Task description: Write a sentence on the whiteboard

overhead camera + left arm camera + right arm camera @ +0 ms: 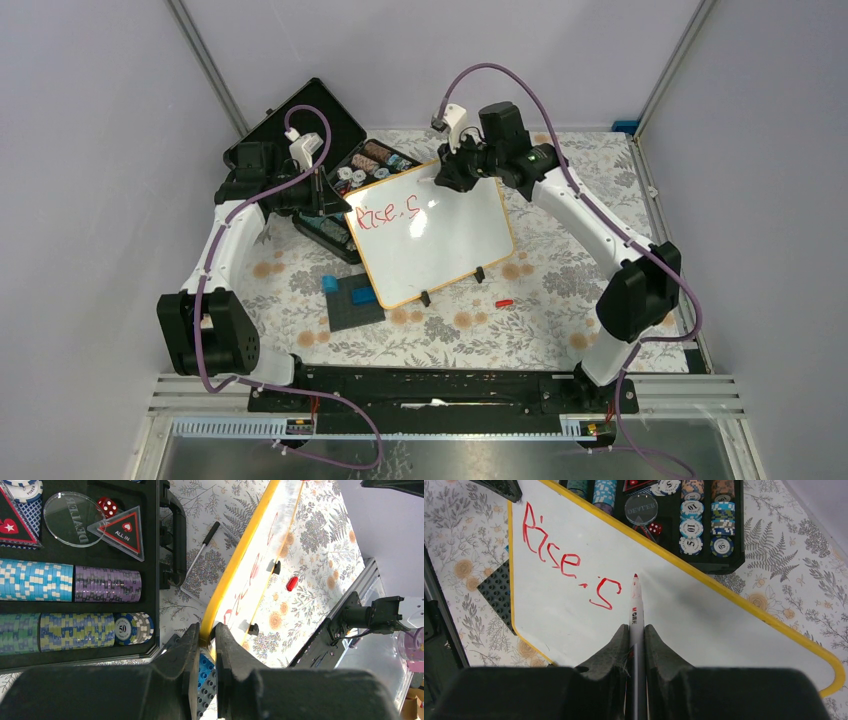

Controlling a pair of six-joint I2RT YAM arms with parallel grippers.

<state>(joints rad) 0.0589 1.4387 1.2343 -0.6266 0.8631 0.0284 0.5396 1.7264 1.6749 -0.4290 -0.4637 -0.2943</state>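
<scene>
White rectangular yellow-framed whiteboard [450,235] stands mid floral worktop [530,305]. Red handwritten sentence [569,565] reads only "Rise S", so most is left. Right hand [636,630] grips the white red-tipped marker [636,602], tip beside the S. Left hand [207,632] pinches the board's edge.

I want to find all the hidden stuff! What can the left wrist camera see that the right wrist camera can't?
Only the left wrist view: a thin pen-like stick on the tablecloth, a small red cap, and the board's black feet.
Only the right wrist view: the right end effector's grip on a red marker.
Both: the two end effectors, the whiteboard, its red writing (readable only from the right wrist), and the poker chip case with its dealer disc and red die.
</scene>
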